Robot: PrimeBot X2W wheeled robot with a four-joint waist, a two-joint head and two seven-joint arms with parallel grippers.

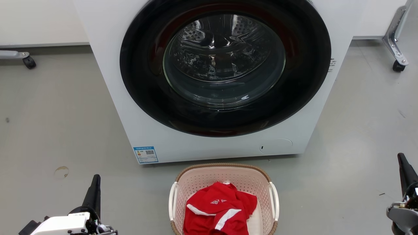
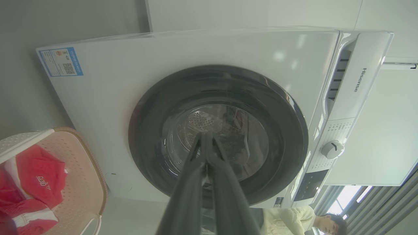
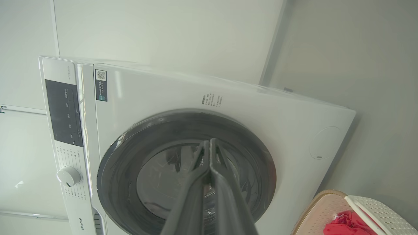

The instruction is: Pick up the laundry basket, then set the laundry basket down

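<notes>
Step in hand: pick-up, approach stage by my reading; I have no grip yet.
Basket: laundry basket (image 1: 225, 179) on the floor, bottom centre of the head view, just before the washing machine (image 1: 107, 81); red shirt (image 1: 218, 209) inside.
Left gripper (image 1: 95, 180): lower left, fingers pressed together, empty, well apart from the basket.
Right gripper (image 1: 403, 164): lower right edge, fingers together, empty.
Next move: I must spread both grippers and take the white handles (image 1: 171, 202) evenly.

You've got a white washing machine (image 1: 209, 147) on the grey floor (image 1: 49, 114), big dark round door (image 1: 225, 65) facing you, blue label (image 1: 146, 154) at its lower left corner. Crumpled red shirt (image 1: 218, 212) with white stripes just in front. Black caster (image 1: 29, 62) far left.
</notes>
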